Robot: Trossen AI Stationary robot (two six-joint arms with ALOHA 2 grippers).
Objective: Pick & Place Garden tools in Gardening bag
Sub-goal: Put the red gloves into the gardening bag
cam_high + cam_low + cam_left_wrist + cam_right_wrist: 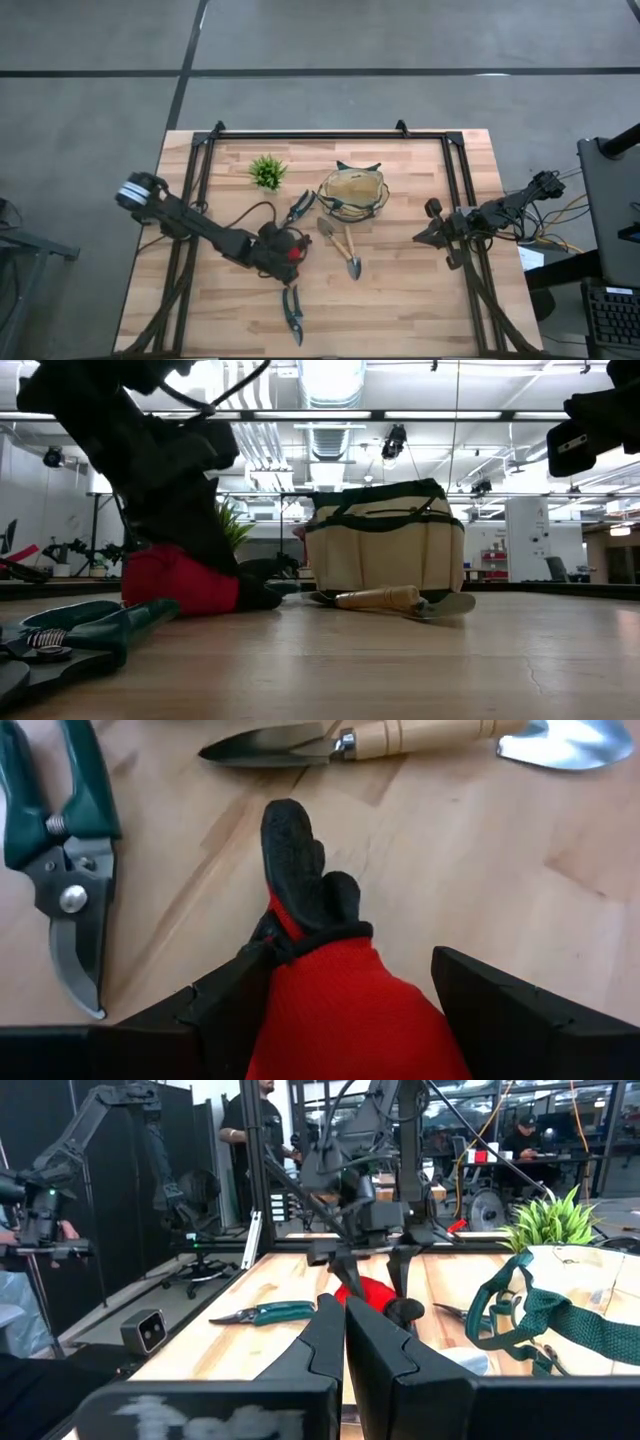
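Observation:
A red glove with black fingers (291, 252) lies on the table in front of the gardening bag (352, 192); my left gripper (283, 250) is part open around it. It also shows in the left wrist view (330, 1000). Two wooden-handled trowels lie by the bag's near side. One pair of shears (292, 312) lies near the front edge, another (298, 208) left of the bag. My right gripper (420, 237) is shut and empty, right of the bag, its fingers together (345, 1335). My left gripper has the glove's red body (300, 990) between its two fingers (210, 1010), one on each side. The fingers come slanting down from the table's left. The glove rests bunched on the table (180, 580), its black fingers (295, 850) pointing ahead toward the trowels.
A small spiky green plant (267, 172) stands left of the bag at the back. A dark metal frame (200, 150) runs around the table's far and side edges. Bare wood lies between the tools and my right gripper.

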